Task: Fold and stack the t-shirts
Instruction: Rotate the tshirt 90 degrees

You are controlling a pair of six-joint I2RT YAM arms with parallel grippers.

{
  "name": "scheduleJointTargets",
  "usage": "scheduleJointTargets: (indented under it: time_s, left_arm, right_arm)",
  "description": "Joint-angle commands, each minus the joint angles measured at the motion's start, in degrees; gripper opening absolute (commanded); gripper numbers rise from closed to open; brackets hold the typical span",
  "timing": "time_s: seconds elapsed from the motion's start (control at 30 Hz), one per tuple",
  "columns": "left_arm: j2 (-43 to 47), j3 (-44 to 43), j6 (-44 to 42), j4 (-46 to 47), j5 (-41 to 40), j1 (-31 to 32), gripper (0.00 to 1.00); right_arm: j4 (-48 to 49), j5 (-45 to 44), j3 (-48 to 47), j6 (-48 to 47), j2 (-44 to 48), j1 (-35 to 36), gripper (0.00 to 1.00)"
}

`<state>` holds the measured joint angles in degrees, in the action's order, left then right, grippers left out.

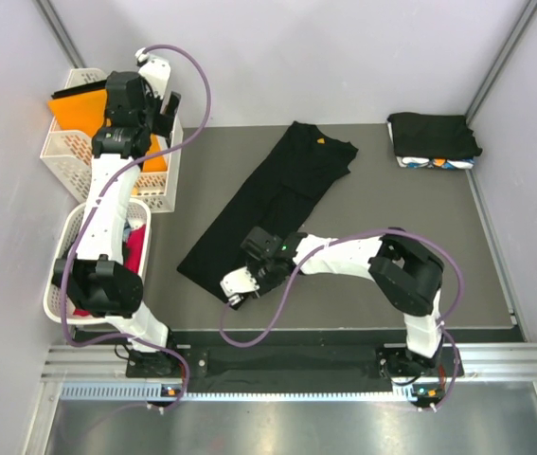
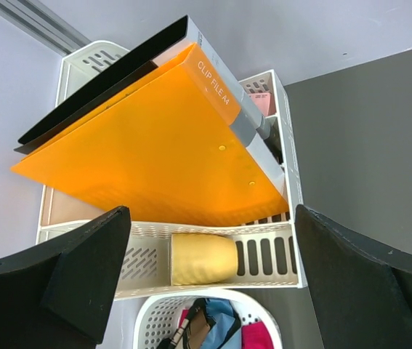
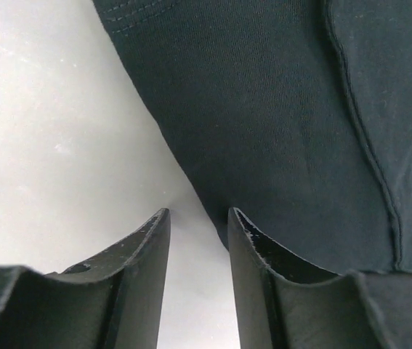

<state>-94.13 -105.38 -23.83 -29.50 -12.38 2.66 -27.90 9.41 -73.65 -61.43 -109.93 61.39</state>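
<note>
Right gripper [image 3: 198, 212]: my fingers are narrow, with a slim gap and nothing pinched in it. The black t-shirt [image 3: 278, 109] lies flat on the table [image 3: 46, 109], its edge just ahead of one fingertip and the cloth running on beyond. Left gripper [image 2: 211, 211]: my fingers are spread wide, holding nothing. The orange folder [image 2: 155, 145] sits in a white basket [image 2: 278, 254] just past the fingertips.

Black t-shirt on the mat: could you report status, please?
Left gripper wide open above orange folder. Right gripper narrowly open at near edge of black t-shirt, nothing pinched. Nothing in the way.
</note>
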Motion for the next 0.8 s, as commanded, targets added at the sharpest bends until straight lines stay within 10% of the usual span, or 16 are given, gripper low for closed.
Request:
scheduleJointTargets:
  time_s: [0.0, 0.3, 0.5, 0.77]
  left_arm:
    - [1.8, -2.4, 1.2, 2.2, 0.9, -0.4, 0.99]
    - [0.0, -4.9, 0.5, 2.5, 0.0, -0.4, 0.99]
    - [-1.5, -6.4, -1.1, 3.9, -0.5, -0.4, 0.99]
    - [-4.1, -9.0, -1.0, 4.2, 0.7, -0.4, 0.99]
  right_arm:
    - [3.6, 1.4, -2.6, 0.0, -1.7, 1.0, 0.36]
    - [4.3, 1.8, -3.7, -1.8, -4.3, 1.0, 0.29]
    - [2.6, 1.6, -3.9, -3.4, -4.7, 1.0, 0.0]
    - [-6.6, 2.8, -1.8, -5.3, -0.2, 0.5, 0.0]
